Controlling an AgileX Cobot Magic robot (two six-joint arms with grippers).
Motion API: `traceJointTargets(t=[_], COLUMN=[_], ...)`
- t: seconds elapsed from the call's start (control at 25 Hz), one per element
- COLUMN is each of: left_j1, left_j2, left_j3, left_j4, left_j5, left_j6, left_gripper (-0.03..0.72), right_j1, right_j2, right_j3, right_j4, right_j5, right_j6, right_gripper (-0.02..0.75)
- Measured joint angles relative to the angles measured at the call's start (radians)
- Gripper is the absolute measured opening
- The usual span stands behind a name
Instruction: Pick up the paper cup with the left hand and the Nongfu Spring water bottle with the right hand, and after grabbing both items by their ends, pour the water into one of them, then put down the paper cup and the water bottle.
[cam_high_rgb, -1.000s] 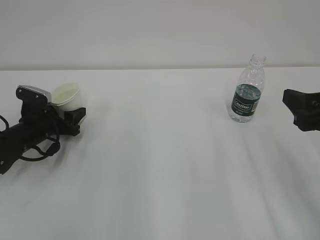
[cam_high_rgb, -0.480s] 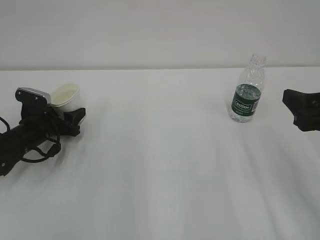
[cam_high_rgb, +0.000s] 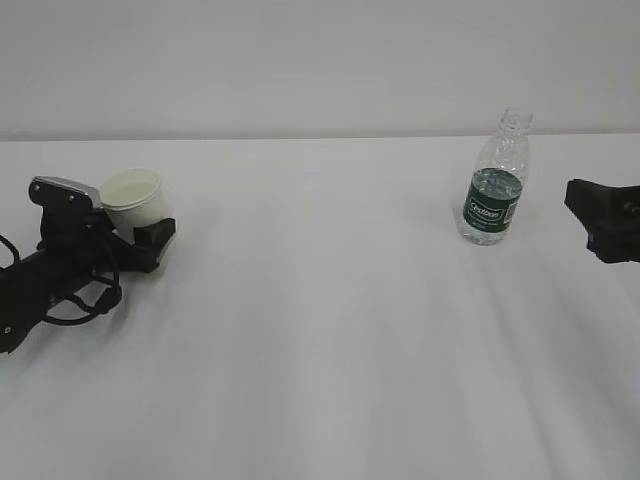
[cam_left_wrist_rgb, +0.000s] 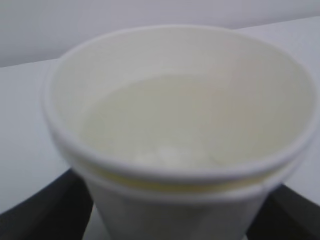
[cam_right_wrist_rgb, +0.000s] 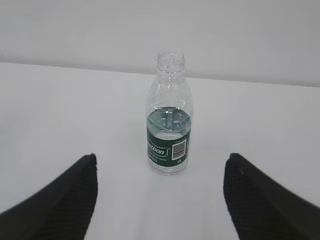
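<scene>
The white paper cup (cam_high_rgb: 132, 198) stands upright on the table at the far left. It fills the left wrist view, where the paper cup (cam_left_wrist_rgb: 180, 130) shows a pale level surface inside that looks like water. My left gripper (cam_high_rgb: 140, 232) is open around the cup's lower part. Its black fingers (cam_left_wrist_rgb: 42, 212) sit at both bottom corners, with a strip of table showing beside the cup wall. The capless Nongfu Spring water bottle (cam_high_rgb: 496, 182) stands upright at the right, water (cam_right_wrist_rgb: 169, 122) up to its green label. My right gripper (cam_right_wrist_rgb: 160, 165) is open, a short way back from the bottle.
The white table (cam_high_rgb: 320, 330) runs back to a pale wall. The left arm (cam_high_rgb: 50, 275) with its cable loop lies low along the table's left edge. The right gripper (cam_high_rgb: 603, 220) shows only at the right border of the exterior view.
The cup went from tilted in the left gripper to standing upright, and the left jaws have spread away from it. The bottle and the right gripper have not moved.
</scene>
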Motion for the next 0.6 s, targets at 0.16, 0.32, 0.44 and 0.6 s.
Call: traceJointTargets(t=[0.16,0.32,0.44,0.6], left_j1=[0.000,0.000,0.000,0.000], left_j2=[-0.004,-0.053,-0.086,-0.117], left_j3=[0.002,0.042,0.072,0.119], left_j4=[-0.002,-0.003,-0.004,-0.005], left_j5=[0.000,0.000,0.000,0.000], left_j6=[0.000,0.000,0.000,0.000], left_gripper=[0.636,0.636,0.636,0.632], right_j1=[0.000,0.000,0.000,0.000], right_j2=[0.000,0.000,0.000,0.000], right_j3=[0.000,0.000,0.000,0.000], right_j4=[0.000,0.000,0.000,0.000], right_j5=[0.000,0.000,0.000,0.000], right_j6=[0.000,0.000,0.000,0.000], right_gripper=[0.587,0.587,0.603,0.595])
